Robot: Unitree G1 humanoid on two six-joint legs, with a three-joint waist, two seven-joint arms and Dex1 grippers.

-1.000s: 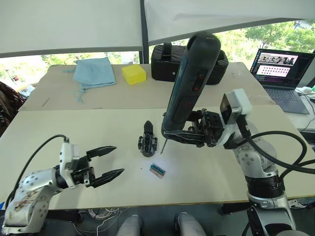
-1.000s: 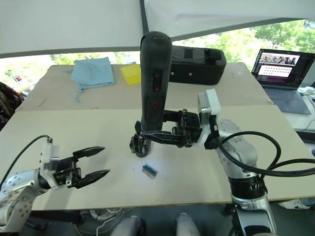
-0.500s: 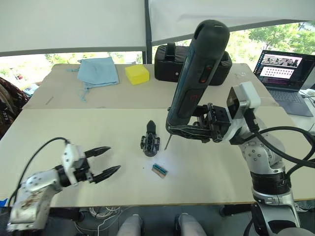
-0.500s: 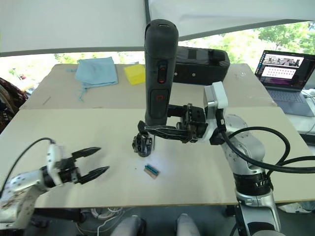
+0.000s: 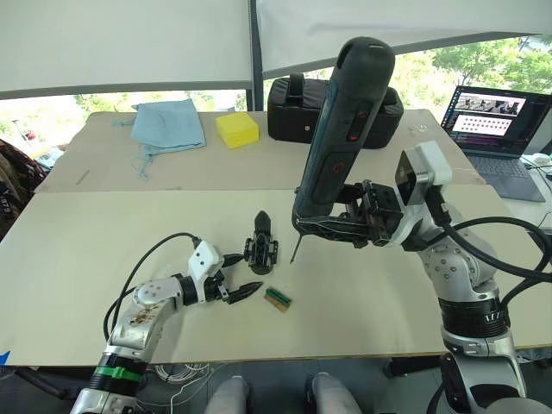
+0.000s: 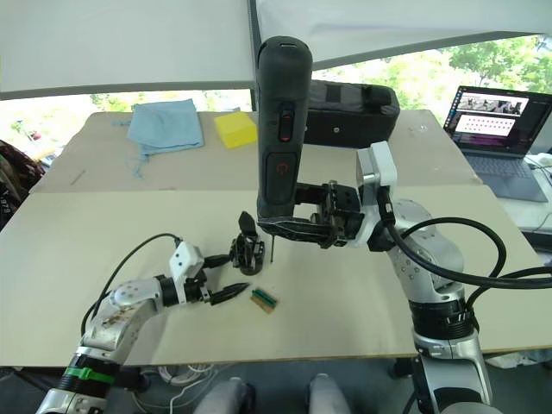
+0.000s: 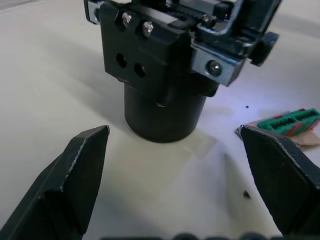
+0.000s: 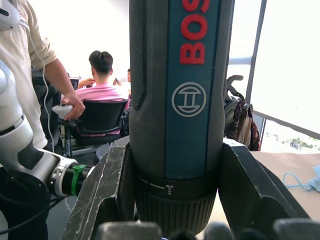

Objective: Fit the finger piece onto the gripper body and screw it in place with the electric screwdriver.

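Two grippers over a table (image 5: 103, 233). The left gripper (image 5: 235, 274), fingers spread with nothing between them, sits low just beside the gripper body (image 5: 261, 247), which stands near the table's middle. The right gripper (image 5: 321, 231) clamps the electric screwdriver (image 5: 341, 129) upright, bit down, just right of the body. A green block (image 5: 277, 298) lies nearby.

Left arm extended low over the near part of the tabletop, forearm angled inward toward the middle. Left gripper (image 5: 234, 274) spread wide, fingers (image 7: 75, 170) apart with nothing between them, tips just above the surface. Right arm bent at the elbow, wrist turned inward; right gripper (image 5: 321, 226) clamped on an upright tool, held above the tabletop's middle.
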